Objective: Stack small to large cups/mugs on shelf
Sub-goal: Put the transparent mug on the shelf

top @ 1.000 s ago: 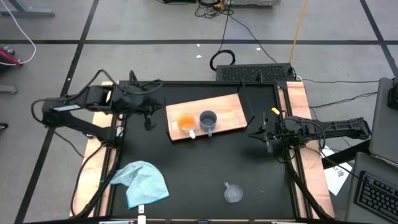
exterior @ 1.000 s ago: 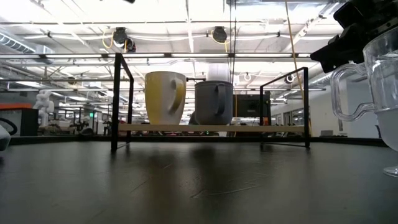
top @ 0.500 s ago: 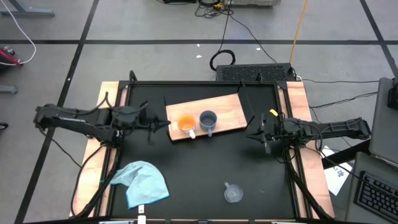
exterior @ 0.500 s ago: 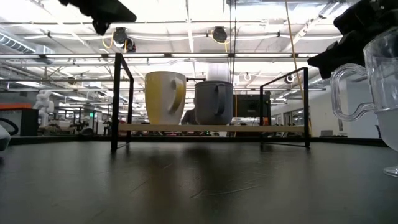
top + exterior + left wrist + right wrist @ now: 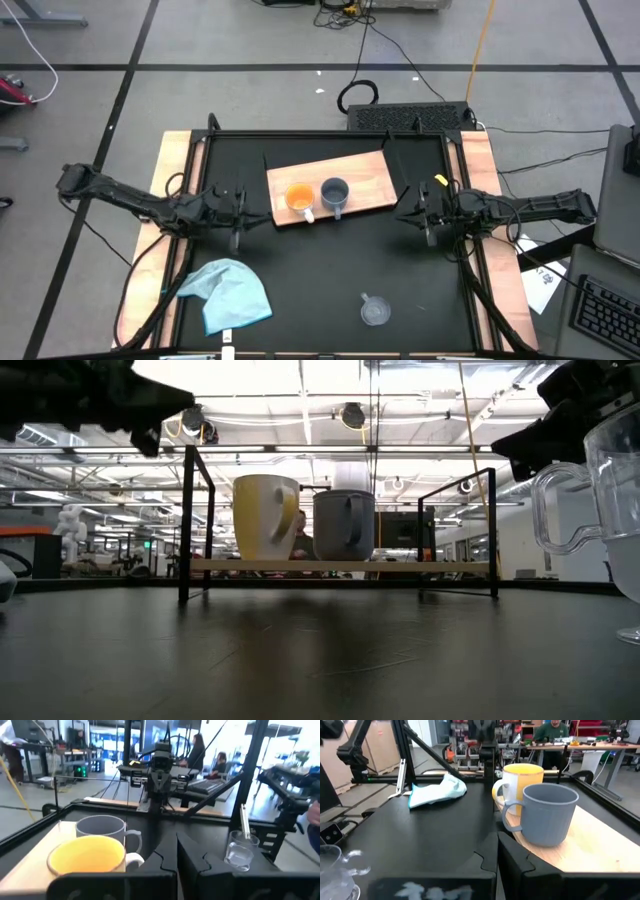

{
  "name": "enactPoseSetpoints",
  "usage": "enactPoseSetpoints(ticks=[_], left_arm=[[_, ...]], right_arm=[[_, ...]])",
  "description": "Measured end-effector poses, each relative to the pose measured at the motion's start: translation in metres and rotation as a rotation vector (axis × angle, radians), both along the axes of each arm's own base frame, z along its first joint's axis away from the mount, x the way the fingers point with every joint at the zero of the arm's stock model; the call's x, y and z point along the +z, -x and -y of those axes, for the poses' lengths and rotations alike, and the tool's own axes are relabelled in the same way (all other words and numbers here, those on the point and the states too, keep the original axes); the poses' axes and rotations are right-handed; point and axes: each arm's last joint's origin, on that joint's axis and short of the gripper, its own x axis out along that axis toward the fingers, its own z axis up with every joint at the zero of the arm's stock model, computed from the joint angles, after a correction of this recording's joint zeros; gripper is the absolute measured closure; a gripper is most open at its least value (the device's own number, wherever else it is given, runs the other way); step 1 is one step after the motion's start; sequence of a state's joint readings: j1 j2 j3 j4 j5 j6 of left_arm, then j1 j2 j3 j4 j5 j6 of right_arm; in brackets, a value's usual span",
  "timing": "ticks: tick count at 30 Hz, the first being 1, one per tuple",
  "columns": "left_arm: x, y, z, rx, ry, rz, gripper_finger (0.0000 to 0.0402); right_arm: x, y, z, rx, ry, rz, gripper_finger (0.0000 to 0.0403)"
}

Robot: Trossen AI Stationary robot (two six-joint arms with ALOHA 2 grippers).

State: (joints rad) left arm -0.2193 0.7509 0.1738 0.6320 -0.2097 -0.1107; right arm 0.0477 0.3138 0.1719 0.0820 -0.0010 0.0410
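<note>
My left gripper (image 5: 238,212) hovers clenched and empty by the table's left edge. On the shelf (image 5: 368,177) the orange cup (image 5: 299,197) stands next to the grey-blue cup (image 5: 334,194). The clear cup (image 5: 375,311) sits near the front edge. My right gripper (image 5: 415,213), clenched, hovers by the right edge.

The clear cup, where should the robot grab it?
Probably by the rim, coming straight down. The clear cup stands upright, alone on the black tabletop, mouth open upward. One finger can go inside, one outside, on a side away from its small handle.
</note>
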Motion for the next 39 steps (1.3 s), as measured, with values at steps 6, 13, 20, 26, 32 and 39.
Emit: enactPoseSetpoints(ticks=[6,13,20,26,32,39], left_arm=[[-0.014,0.008,-0.001,-0.003,0.036,0.056,0.0401],[-0.015,0.008,0.000,-0.023,0.006,0.040,0.0401],[-0.017,0.008,0.002,-0.093,-0.005,0.021,0.0401],[-0.020,0.008,0.003,-0.126,-0.018,-0.004,0.0401],[-0.020,0.008,0.002,-0.117,-0.035,-0.004,0.0401],[-0.020,0.008,0.002,-0.116,-0.057,-0.003,0.0401]], right_arm=[[0.003,0.000,0.000,-0.003,-0.027,0.028,0.0403],[0.003,0.000,0.000,-0.003,-0.027,0.026,0.0403],[0.004,0.000,0.000,-0.003,-0.028,0.043,0.0403],[0.005,-0.001,0.000,-0.002,-0.029,0.055,0.0403],[0.007,-0.001,0.000,-0.002,-0.044,0.069,0.0403],[0.008,-0.001,0.000,0.001,-0.031,0.084,0.0403]])
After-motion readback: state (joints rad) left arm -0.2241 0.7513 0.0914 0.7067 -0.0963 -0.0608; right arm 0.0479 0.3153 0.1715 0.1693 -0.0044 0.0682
